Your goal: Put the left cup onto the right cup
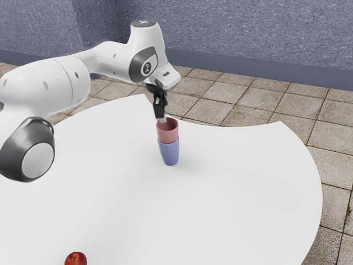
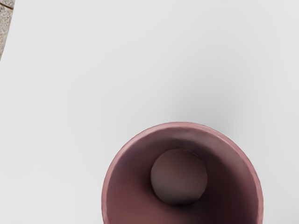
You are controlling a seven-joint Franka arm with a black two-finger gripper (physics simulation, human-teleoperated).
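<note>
Pink cup (image 1: 167, 131) sits nested in blue cup (image 1: 169, 152) — gripper (image 1: 161, 118) at rim, grip state unclear. Any release should be soft, then straight lift — don't tip 2-cup stack.

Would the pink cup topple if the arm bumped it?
Probably somewhat tippy: the pink cup sits nested in the blue cup, a tall stack on a narrow base. Its walls look rigid, so it should keep shape.
</note>
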